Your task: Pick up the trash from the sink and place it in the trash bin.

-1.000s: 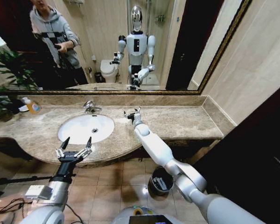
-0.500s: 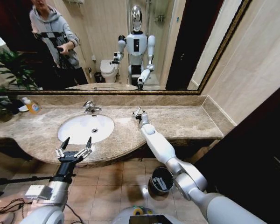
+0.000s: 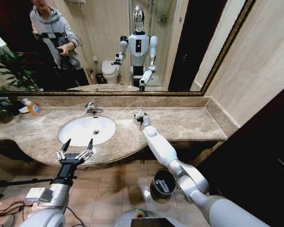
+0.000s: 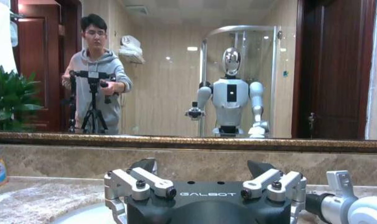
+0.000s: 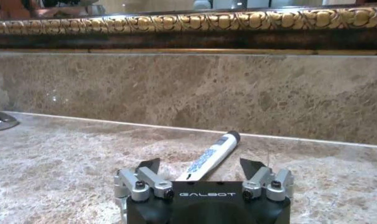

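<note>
The white oval sink point(image 3: 80, 134) sits in the marble counter, and I see no trash in its bowl. A slim white stick point(image 5: 212, 154) with a dark tip lies on the counter, pointing at the back wall. My right gripper point(image 5: 199, 166) is open, one finger on each side of the stick; from the head it is over the counter right of the sink point(image 3: 140, 115). My left gripper point(image 3: 75, 148) hangs open at the counter's front edge, before the sink point(image 4: 202, 167). The black trash bin point(image 3: 162, 183) stands on the floor under the counter.
A chrome faucet point(image 3: 91, 109) stands behind the basin. A bottle of orange liquid point(image 3: 33, 108) and a green plant point(image 3: 4, 75) occupy the counter's far left. A mirror runs along the back wall. The counter ends against a side wall at right point(image 3: 217, 118).
My right arm has swung to the right, away from the sink's rim and along the counter. The left arm has held still.
</note>
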Controlling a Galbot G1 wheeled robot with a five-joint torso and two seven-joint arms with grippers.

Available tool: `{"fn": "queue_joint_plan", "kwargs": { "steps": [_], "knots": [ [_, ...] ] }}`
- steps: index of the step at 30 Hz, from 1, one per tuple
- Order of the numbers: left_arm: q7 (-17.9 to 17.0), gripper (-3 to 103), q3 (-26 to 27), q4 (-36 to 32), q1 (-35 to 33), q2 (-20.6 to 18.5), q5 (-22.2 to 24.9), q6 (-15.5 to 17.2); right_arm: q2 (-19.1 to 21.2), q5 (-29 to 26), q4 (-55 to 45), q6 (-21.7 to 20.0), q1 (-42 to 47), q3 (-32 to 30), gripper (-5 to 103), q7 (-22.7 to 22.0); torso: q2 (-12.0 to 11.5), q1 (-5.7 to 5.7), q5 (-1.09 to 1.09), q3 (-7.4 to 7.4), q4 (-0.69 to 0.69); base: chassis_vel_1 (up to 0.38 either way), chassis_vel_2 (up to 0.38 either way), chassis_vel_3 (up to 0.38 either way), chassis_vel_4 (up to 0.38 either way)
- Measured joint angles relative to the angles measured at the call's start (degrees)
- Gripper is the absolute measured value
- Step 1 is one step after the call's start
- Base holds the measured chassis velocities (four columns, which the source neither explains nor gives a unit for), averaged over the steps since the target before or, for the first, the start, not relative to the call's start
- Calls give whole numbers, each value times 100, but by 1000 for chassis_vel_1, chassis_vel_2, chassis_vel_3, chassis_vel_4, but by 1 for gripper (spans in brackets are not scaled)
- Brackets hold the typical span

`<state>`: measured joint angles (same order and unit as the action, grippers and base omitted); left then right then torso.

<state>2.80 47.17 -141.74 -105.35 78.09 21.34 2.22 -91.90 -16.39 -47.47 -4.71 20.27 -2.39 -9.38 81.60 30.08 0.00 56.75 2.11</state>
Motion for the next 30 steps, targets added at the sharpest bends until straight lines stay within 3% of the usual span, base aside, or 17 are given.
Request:
{"fn": "queue_joint_plan", "kwargs": {
  "steps": [3,6,7,14,15,17,19,20,30],
  "knots": [
    [0,100,0,0,0,0,0,0,-20,34,54,13,-16,-28,79,33,0,0,0,0,0,0,0,0,0],
    [0,100,0,0,0,0,0,0,-22,61,94,19,-28,-38,57,76,0,0,0,0,0,0,0,0,0],
    [0,100,0,0,0,0,0,0,-22,61,94,19,-28,-38,57,76,0,0,0,0,0,0,0,0,0],
    [0,100,0,0,0,0,0,0,-29,129,130,24,-21,-80,25,90,0,0,0,0,0,0,0,0,0],
    [0,100,0,0,0,0,0,0,-29,129,130,24,-21,-80,25,90,0,0,0,0,0,0,0,0,0],
    [0,100,0,0,0,0,0,0,-29,137,130,25,-8,-78,14,90,0,0,0,0,0,0,0,0,0],
    [0,100,0,0,0,0,0,0,-25,137,129,25,-5,-78,14,90,0,0,0,0,0,0,0,0,0],
    [0,100,0,0,0,0,0,0,-20,137,128,26,-4,-84,4,90,0,0,0,0,0,0,0,0,0],
    [0,100,0,0,0,0,0,0,48,83,17,12,58,-85,0,75,0,0,1,0,0,0,0,0,0]
  ]
}}
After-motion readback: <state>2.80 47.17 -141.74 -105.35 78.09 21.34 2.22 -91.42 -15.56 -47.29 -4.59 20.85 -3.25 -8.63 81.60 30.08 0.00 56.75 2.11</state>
